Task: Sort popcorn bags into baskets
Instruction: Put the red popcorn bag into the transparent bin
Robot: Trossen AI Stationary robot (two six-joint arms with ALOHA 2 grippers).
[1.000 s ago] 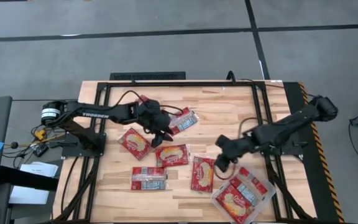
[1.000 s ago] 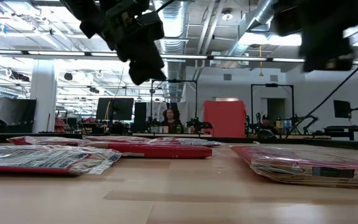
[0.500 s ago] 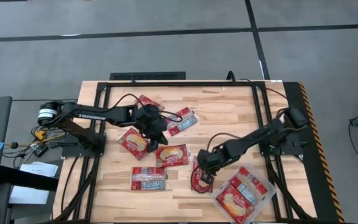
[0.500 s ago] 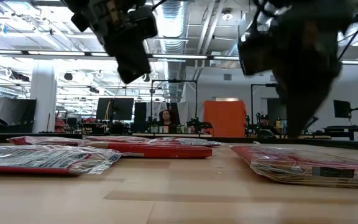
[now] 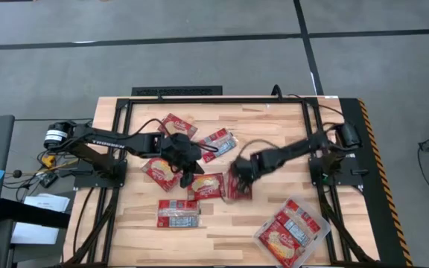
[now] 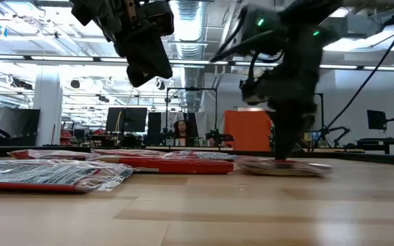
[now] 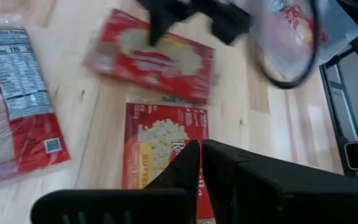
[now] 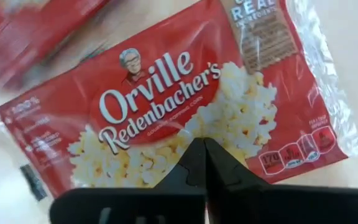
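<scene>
Several red popcorn bags lie flat on the wooden table (image 5: pixel 274 123); two more are in the clear basket (image 5: pixel 291 232) at the near right. My right gripper (image 5: pixel 238 177) is shut on one popcorn bag (image 5: pixel 237 190) at the table's middle. My left gripper (image 5: pixel 187 175) hangs shut well above the table (image 6: pixel 149 65), touching nothing. It is over the gap between a bag on its left (image 5: pixel 159 170) and another bag (image 7: pixel 163 143) just left of the held one. My right gripper has its shut fingertips (image 8: pixel 194 163) on the middle of the bag's printed face (image 8: pixel 185 127), coming from above and pointing down (image 6: pixel 282 154). Whether a fold of wrapper is pinched between them, I cannot tell. The bag lies about flat, low at the table (image 6: pixel 282 166).
Other bags lie at the far left (image 5: pixel 176 124), far middle (image 5: pixel 218 141) and near left (image 5: pixel 179 212). A black frame (image 5: pixel 315 149) borders the table. Bare wood lies between the held bag and the basket.
My right gripper came down onto the bag near the basket, then went toward the table's far edge and a little left. The bag went along with it, away from the basket and up beside the middle bag. My left gripper shifted slightly toward the near edge.
</scene>
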